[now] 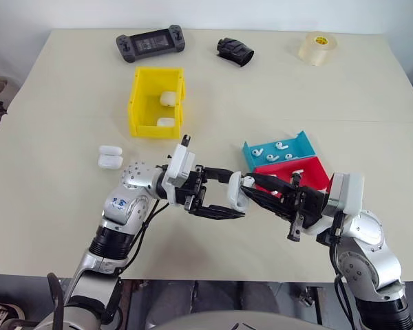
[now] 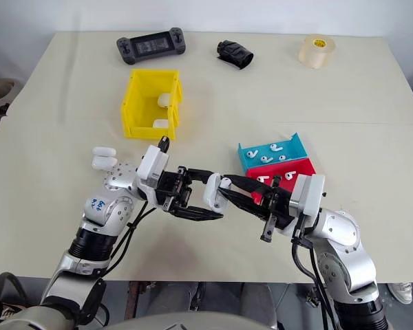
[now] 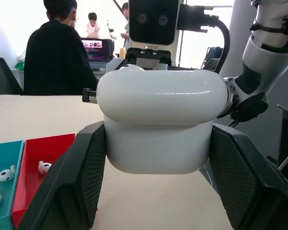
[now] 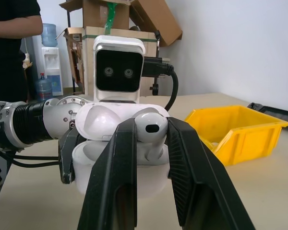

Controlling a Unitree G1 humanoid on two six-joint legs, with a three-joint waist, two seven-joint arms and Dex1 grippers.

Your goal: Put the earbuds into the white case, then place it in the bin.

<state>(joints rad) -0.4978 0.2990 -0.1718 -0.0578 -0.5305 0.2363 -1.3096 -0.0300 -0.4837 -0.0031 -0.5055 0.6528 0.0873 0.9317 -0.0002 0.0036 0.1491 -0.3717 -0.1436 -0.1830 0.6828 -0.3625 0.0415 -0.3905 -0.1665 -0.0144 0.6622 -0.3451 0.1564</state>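
White case (image 3: pixel 158 124) is clamped in the left end effector (image 1: pixel 224 196); the right end effector (image 4: pixel 151 143) pinches an earbud (image 4: pixel 149 132) over it.

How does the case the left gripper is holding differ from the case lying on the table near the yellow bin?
The held case is off the table, clamped in the left gripper; the spare case lies on the table, untouched. The held case's lid is open, with the right gripper bringing an earbud to it; the spare case is open too. Both are glossy white, rounded and about the same size.
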